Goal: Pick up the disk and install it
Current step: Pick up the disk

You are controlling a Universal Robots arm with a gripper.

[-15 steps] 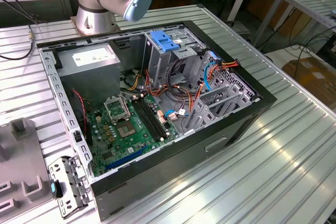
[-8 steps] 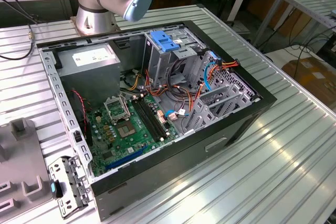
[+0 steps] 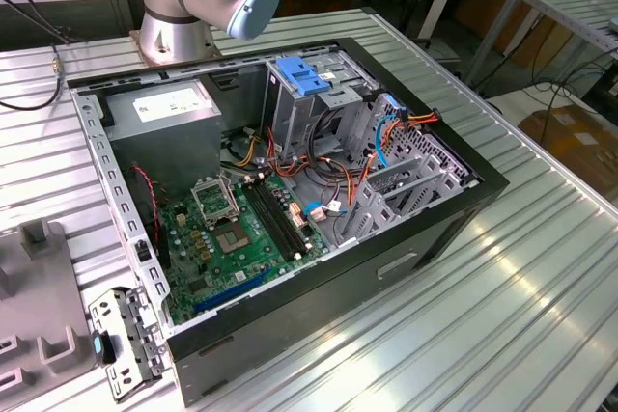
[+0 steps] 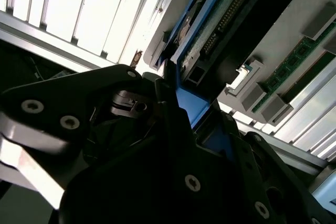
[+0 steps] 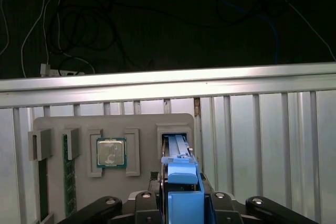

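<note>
The disk (image 5: 181, 174) stands on edge in a slot of a grey holder (image 5: 142, 121), with its blue side rail facing up. My gripper (image 5: 184, 203) straddles that rail, with a black finger close against each side of it, shut on the disk. In the second wrist view the disk (image 4: 210, 30) shows its circuit-board side and blue rail, running down into my gripper (image 4: 186, 108). The open computer case (image 3: 454, 229) lies on the metal table in the exterior view, with a light-blue bracket (image 3: 304, 74) on its drive cage.
The grey holder also carries a processor chip (image 5: 111, 152) and memory sticks (image 5: 68, 182). Its corner (image 3: 39, 306) shows at the exterior view's left. Inside the case are a green motherboard (image 3: 232, 238), a grey power supply (image 3: 169, 108) and loose cables (image 3: 386, 132). The arm's base (image 3: 174, 31) stands behind the case.
</note>
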